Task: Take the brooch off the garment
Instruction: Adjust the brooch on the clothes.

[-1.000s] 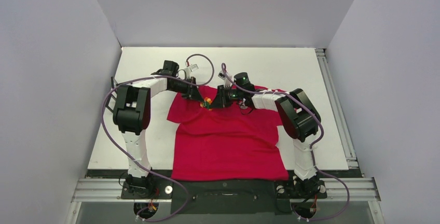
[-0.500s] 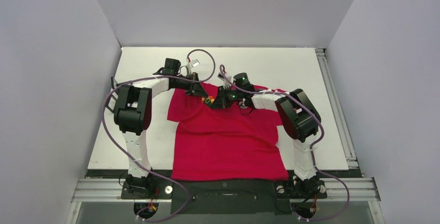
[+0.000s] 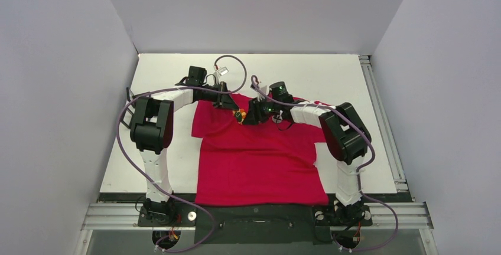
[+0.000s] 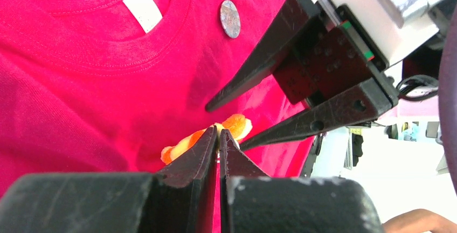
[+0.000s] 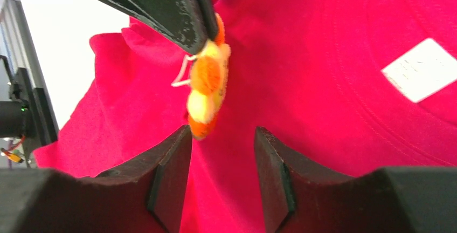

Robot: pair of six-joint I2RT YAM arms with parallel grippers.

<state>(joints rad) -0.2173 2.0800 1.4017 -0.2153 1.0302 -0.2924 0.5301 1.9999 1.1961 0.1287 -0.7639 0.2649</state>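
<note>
One brooch (image 5: 207, 90), orange-yellow, kinda fuzzy, pinched tight in left hand (image 4: 218, 136) just below neckline of garment (image 3: 260, 160), which is spread flat on desk (image 3: 331, 72). Right hand (image 5: 222, 136) parted, nothing gripped, brooch's lower tip just beside one finger.

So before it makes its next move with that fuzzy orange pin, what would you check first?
1. Left pincer shut on the brooch: ok.
2. Right pincer open and gripping nothing: ok; its jaws stand apart just below the brooch.
3. Brooch free of the T-shirt: cannot tell; it hangs from the left pincer, but its back is hidden.
4. T-shirt spread on the table: ok in the top view.
5. Small round disc beside the collar, lying on the cloth: ok; what it is, cannot tell.
</note>
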